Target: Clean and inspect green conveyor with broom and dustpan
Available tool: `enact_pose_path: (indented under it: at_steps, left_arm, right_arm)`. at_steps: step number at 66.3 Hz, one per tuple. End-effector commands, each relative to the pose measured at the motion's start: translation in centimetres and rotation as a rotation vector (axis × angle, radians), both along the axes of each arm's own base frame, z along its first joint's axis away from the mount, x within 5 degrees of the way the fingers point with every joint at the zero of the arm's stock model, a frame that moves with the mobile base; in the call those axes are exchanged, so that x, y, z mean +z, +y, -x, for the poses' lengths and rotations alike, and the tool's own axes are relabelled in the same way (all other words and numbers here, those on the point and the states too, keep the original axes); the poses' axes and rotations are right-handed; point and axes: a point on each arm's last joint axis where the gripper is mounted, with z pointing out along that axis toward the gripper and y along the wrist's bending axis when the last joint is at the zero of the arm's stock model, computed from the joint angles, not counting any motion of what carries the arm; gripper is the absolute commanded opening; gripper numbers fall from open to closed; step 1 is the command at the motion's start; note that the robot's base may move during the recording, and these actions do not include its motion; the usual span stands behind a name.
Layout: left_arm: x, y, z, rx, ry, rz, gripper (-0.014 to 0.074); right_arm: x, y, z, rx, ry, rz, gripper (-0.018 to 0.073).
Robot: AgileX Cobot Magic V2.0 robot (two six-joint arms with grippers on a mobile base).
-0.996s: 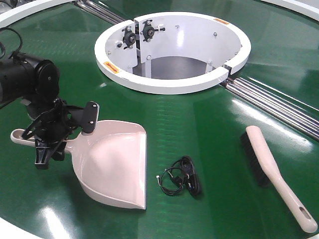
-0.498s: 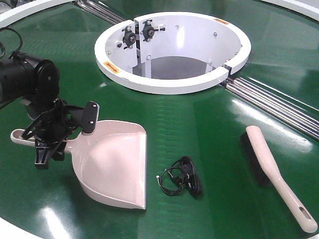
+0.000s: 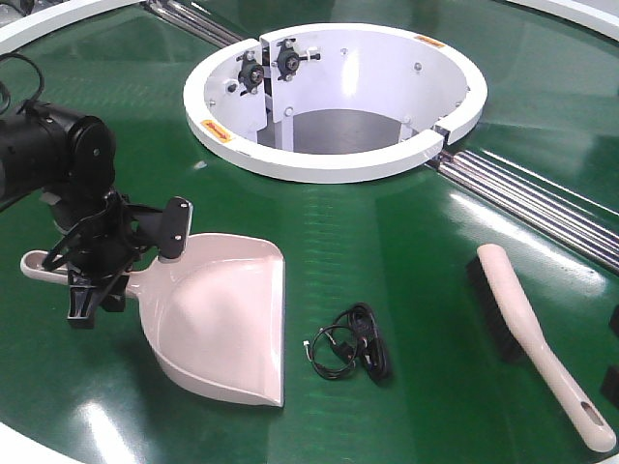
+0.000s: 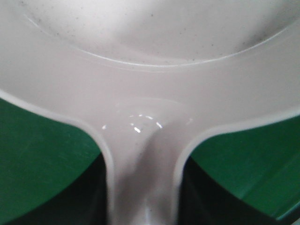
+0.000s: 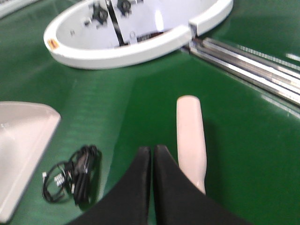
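The dustpan [image 3: 227,324] lies on the green conveyor [image 3: 406,242], mouth toward the broom, at the left. My left gripper [image 3: 97,275] is shut on its handle; in the left wrist view the handle [image 4: 143,187] runs between the dark fingers [image 4: 86,201]. The broom [image 3: 527,324] lies flat on the belt at the right, bristles to its left. My right gripper [image 5: 151,151] is shut and empty, hovering to the right of the broom; only dark bits of it show at the front view's right edge [image 3: 613,385].
A coiled black cable [image 3: 353,343] lies on the belt between dustpan and broom, also in the right wrist view [image 5: 70,180]. The big white ring opening [image 3: 334,164] stands behind. Steel rollers [image 3: 532,198] run off to the right.
Dark parts of the right gripper have come into view at the right edge, near the broom's handle. The left gripper and dustpan have not moved.
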Motion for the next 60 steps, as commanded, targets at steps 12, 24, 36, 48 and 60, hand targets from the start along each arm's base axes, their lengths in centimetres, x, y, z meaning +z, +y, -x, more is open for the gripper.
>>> enact_pose_path:
  at_steps: [12,24,36,48,60]
  left_arm:
    - [2.5,-0.1,0.1,0.004,-0.08,0.024,-0.0007]
    - [2.5,-0.1,0.1,0.004,-0.08,0.024,-0.0007]
    - [2.5,-0.1,0.1,0.004,-0.08,0.024,-0.0007]
    - [2.5,-0.1,0.1,0.004,-0.08,0.024,-0.0007]
    - [2.5,-0.1,0.1,0.004,-0.08,0.024,-0.0007]
  right_arm:
    - [1.5,-0.3,-2.2,0.02,0.129,0.138,0.01]
    - [1.9,-0.4,-3.4,0.006,0.209,0.137,0.0316]
    - [1.7,-0.2,-4.6,0.02,0.318,0.143,0.0528]
    - [1.8,-0.2,-6.6,0.035,0.442,0.16,0.0585]
    - [1.7,-0.1,-9.2,0.055,0.578,0.188,0.0575]
